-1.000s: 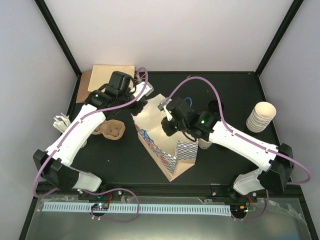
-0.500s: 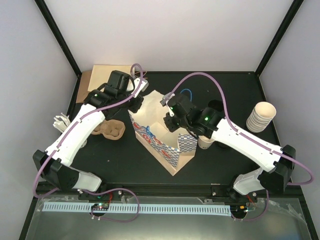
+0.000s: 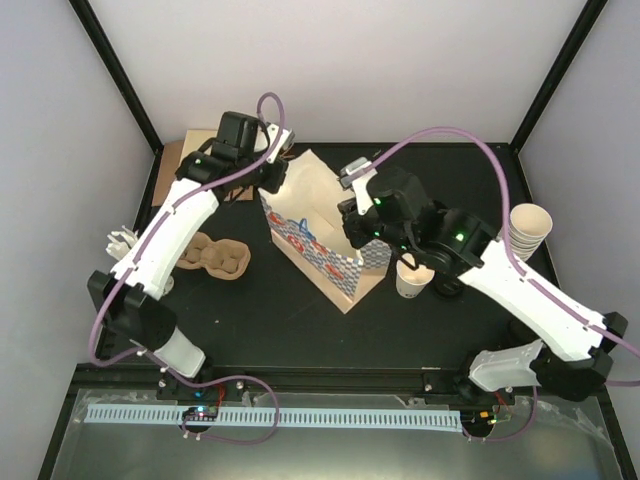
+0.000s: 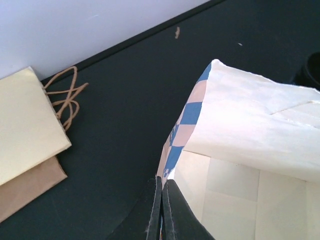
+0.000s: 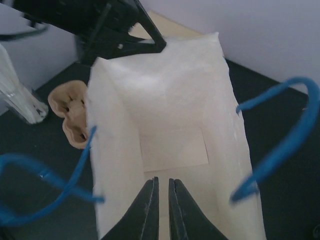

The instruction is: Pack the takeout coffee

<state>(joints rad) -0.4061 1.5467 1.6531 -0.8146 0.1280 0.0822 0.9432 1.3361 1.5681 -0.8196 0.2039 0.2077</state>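
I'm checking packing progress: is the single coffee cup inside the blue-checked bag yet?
No, the top view shows the single paper cup standing outside, right beside the blue-checked paper bag.

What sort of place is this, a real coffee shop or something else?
Probably a robot test cell, not a real shop: plain white walls enclose a black table, two robot arms stand at its near edge, and the checked paper bag and stack of cups look like props.
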